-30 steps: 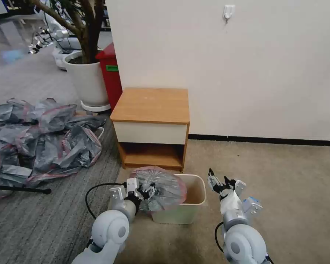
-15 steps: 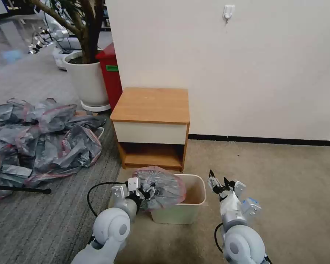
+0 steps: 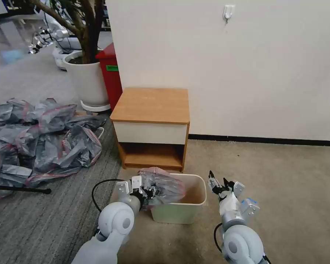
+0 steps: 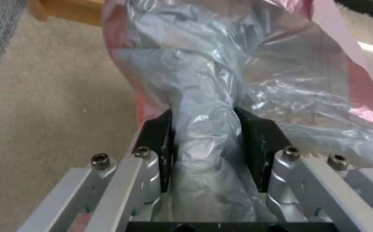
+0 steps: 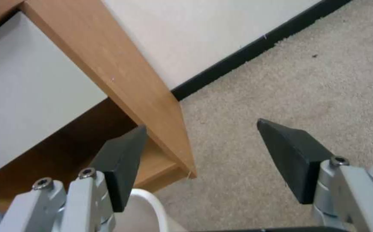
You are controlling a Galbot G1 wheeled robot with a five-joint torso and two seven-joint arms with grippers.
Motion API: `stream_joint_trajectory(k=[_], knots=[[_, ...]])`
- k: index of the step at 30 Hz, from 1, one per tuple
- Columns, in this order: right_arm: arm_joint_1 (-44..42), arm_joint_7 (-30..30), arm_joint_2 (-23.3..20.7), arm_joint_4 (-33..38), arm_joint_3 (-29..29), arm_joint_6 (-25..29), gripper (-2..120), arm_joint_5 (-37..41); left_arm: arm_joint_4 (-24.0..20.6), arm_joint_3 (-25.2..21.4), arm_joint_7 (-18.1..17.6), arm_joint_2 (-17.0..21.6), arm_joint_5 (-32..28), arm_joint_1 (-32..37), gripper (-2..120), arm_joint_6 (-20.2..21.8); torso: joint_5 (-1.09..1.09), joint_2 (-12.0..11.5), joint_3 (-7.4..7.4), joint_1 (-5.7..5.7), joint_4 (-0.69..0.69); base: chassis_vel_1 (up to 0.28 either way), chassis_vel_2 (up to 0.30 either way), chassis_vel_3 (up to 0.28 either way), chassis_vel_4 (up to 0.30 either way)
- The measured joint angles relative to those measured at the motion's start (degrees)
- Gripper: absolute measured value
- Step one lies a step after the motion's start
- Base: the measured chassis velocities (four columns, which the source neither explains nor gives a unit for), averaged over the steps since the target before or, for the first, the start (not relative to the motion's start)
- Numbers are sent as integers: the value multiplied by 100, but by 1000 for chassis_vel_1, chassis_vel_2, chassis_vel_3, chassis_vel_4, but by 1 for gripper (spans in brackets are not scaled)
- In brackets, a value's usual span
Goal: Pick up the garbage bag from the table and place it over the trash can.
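Carpet floor before the bench (image 3: 150,104): left pincer (image 3: 147,192) clamped on the light, slippery garbage bag (image 3: 163,185) over the trash can (image 3: 194,211), best held bunched; right pincer (image 3: 217,182) apart.

Thin, glossy, crinkled plastic garbage bag (image 4: 221,74); smooth matt plastic trash can (image 3: 179,212); matt wood-grain table (image 3: 152,104).
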Motion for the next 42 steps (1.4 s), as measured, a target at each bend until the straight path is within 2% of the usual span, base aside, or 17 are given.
stream_joint_trajectory(k=[2,5,9,13,16,19,20,23,24,25,28,29,30,33,34,40,42], knots=[[2,0,1,-2,1,1,70,0,14,16,-47,4,-15,-17,32,2,0,0,0,0,0,0,0,0,0],[2,-1,-1,-4,3,7,70,-3,38,62,-197,19,-52,-53,17,12,0,0,0,0,0,0,0,0,0],[0,-16,-10,34,6,26,70,-47,39,75,-264,61,-78,-61,7,20,0,0,0,0,-1,0,0,0,0],[-13,-90,-59,142,21,80,70,-188,6,57,-267,94,-106,-59,6,22,0,0,0,0,-1,0,0,0,0],[-28,-155,-161,302,29,110,71,-353,-7,14,-129,142,-103,-42,6,21,0,0,0,0,-1,0,0,0,0],[-68,-353,-564,825,4,52,73,-323,-7,-88,438,335,91,35,6,-207,-1,0,0,0,-1,0,0,0,0],[-68,-353,-564,825,4,52,73,-323,-7,-88,438,335,91,35,6,-207,-1,0,0,0,-1,0,0,0,0],[-121,-554,-1142,1468,-72,-252,75,338,3,-251,1048,548,368,149,6,-632,-1,0,0,0,0,0,0,0,0],[-121,-554,-1142,1468,-72,-252,75,338,3,-251,1048,548,368,149,6,-632,-1,0,0,0,0,0,0,0,0],[-123,-622,-1288,1632,-89,-358,75,590,19,-305,1233,604,458,191,6,-780,-1,0,-1,0,-1,0,0,0,0],[-33,-752,-1700,2099,-115,-1126,75,1769,96,-509,1937,743,743,323,6,-1242,0,0,-1,0,-1,0,0,0,0],[-33,-752,-1700,2099,-115,-1126,75,1769,96,-509,1937,743,743,323,6,-1242,0,0,-1,0,-1,0,0,0,0],[61,-754,-1815,2178,-174,-1426,75,2158,123,-574,2188,775,842,374,6,-1419,-1,0,-1,0,1,0,0,0,0],[301,-753,-1984,2160,-472,-1823,75,2515,198,-713,2762,831,1102,478,6,-1801,-1,0,0,0,0,0,0,0,0],[301,-753,-1984,2160,-472,-1823,75,2515,198,-713,2762,831,1102,478,6,-1801,-1,0,0,0,0,0,0,0,0],[743,-728,-1961,1828,-972,-2059,75,2612,241,-859,3337,874,1326,646,6,-2262,0,0,0,0,0,0,0,0,0],[819,-723,-1947,1762,-1035,-2060,75,2588,240,-878,3402,875,1351,670,6,-2303,0,0,0,0,0,0,0,0,0]])
